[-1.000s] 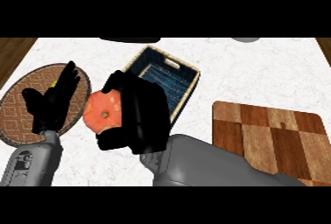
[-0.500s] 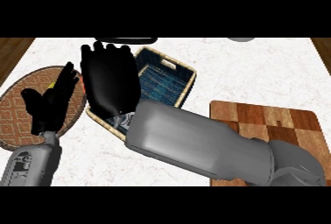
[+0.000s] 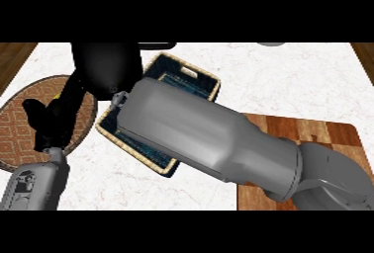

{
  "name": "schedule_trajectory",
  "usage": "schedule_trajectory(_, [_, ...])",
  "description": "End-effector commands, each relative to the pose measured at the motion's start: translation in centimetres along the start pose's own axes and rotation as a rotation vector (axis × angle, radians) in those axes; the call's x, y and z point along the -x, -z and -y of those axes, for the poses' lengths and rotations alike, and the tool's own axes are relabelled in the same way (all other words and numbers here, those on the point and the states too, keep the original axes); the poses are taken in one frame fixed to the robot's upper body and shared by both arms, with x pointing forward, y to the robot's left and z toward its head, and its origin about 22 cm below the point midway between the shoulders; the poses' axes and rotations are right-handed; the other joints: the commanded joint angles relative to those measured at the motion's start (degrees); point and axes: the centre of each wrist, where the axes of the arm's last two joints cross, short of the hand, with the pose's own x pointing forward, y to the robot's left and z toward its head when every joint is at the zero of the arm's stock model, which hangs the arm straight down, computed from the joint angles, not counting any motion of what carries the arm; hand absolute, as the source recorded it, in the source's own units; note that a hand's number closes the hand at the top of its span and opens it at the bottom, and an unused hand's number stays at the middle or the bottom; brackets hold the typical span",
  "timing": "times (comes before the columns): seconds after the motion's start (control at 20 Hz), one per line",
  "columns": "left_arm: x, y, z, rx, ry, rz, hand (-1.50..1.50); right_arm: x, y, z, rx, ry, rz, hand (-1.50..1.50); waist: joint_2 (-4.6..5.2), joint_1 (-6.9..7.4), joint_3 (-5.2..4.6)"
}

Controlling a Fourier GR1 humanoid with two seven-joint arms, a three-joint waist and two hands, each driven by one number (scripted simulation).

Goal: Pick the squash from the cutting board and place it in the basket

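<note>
- Risk 1: the squash could not be seen. It was not on the visible part of the board, nor in the uncovered part of the basket. If carried, it was hidden under the right hand.
- Risk 2: the right hand sat at the upper left of the frame, over the basket's left rim rather than its dark middle. Judged: a release from there could put the squash on the rim, on the counter, or on the round mat just left of the basket.
- Risk 3: the right forearm covered much of the basket, so the drop spot could not be checked from the head view. A misjudged drop would go unnoticed.
- Risk 4: the left hand stood close below the right hand. Judged: a leftward drift of the right arm could bring the two into contact.
- Right arm pose: it entered from the lower right and ran diagonally across the board's left edge and the basket to the upper left. Only a dark mass of the hand showed. Whether its fingers were curled round anything could not be told.
- Left arm pose: it came up from the lower left. The hand rested over the mat's right side with fingers up, straight and apart, holding nothing.
</note>
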Motion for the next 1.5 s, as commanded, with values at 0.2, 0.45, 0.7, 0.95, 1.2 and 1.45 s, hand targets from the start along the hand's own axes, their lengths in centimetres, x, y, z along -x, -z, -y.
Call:
schedule_trajectory(0.2, [1.5,-0.8,0.8,0.005,0.01,-0.007,0.0,1.1,1.2,-1.1,-0.231,-0.099,-0.082,1.5,0.15,0.36,-0.03])
schedule_trajectory(0.45, [-0.3,0.1,0.6,0.015,-0.016,0.006,0.0,1.6,1.1,-2.1,-0.257,-0.101,-0.083,1.5,0.33,1.2,-0.04])
schedule_trajectory(0.7, [0.7,0.4,-0.8,0.009,-0.007,0.024,0.0,3.3,0.8,-4.2,-0.246,-0.094,-0.067,1.5,0.32,0.2,-0.01])
schedule_trajectory(0.95, [0.6,0.1,1.1,0.016,-0.006,0.011,0.0,2.8,1.1,-3.7,-0.264,-0.126,-0.077,1.5,0.25,0.55,0.0])
schedule_trajectory(1.2, [-1.4,1.2,0.3,0.006,0.005,0.012,0.0,3.8,1.3,-4.5,-0.267,-0.172,-0.076,1.5,0.29,0.33,0.03])
schedule_trajectory(1.45, [0.3,-0.9,0.8,0.017,-0.01,-0.002,0.0,5.1,1.3,-5.6,-0.313,-0.199,-0.082,1.5,0.09,0.1,0.06])
